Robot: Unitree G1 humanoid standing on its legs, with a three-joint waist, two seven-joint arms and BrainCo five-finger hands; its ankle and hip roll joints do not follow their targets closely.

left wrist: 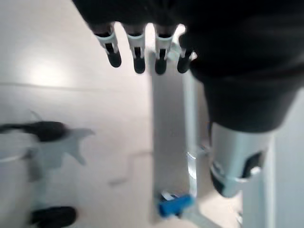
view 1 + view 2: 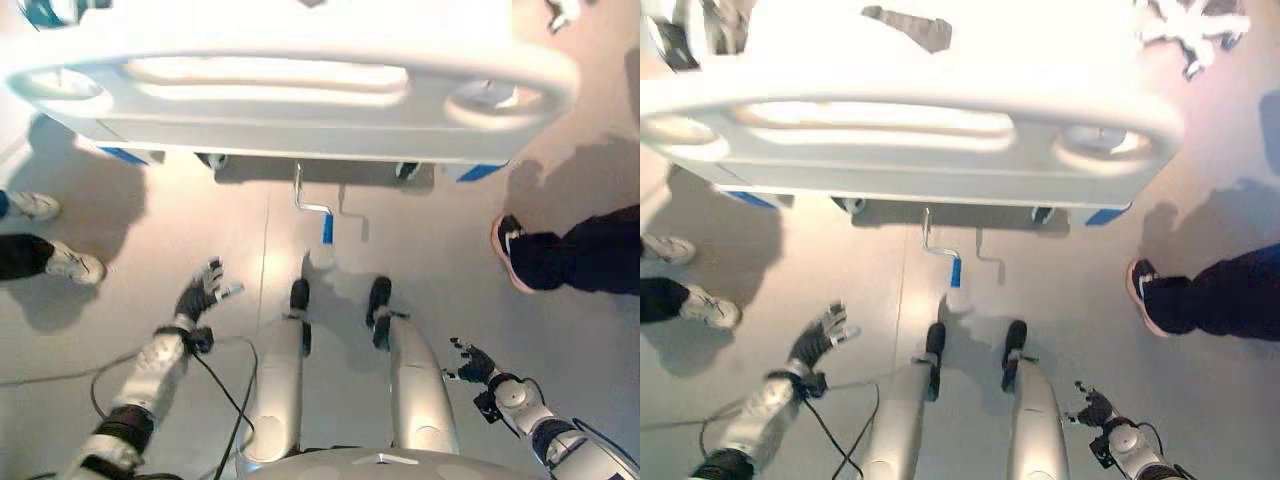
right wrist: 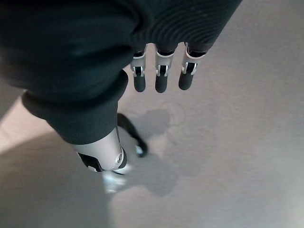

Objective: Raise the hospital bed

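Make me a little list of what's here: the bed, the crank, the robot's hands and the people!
bed: white footboard at the top of the eye views
crank: metal, blue grip, hanging under the bed, untouched
left hand: open, over the floor, apart from the crank
right hand: open, holding nothing
people: shoes on the left, a leg on the right

— counted so far?
— one hospital bed (image 2: 300, 90), one crank (image 2: 312, 207) with one blue grip (image 2: 327, 228), two hands: left hand (image 2: 200, 295), right hand (image 2: 476, 364).
— and shoes?
— three shoes (image 2: 75, 264) from bystanders.
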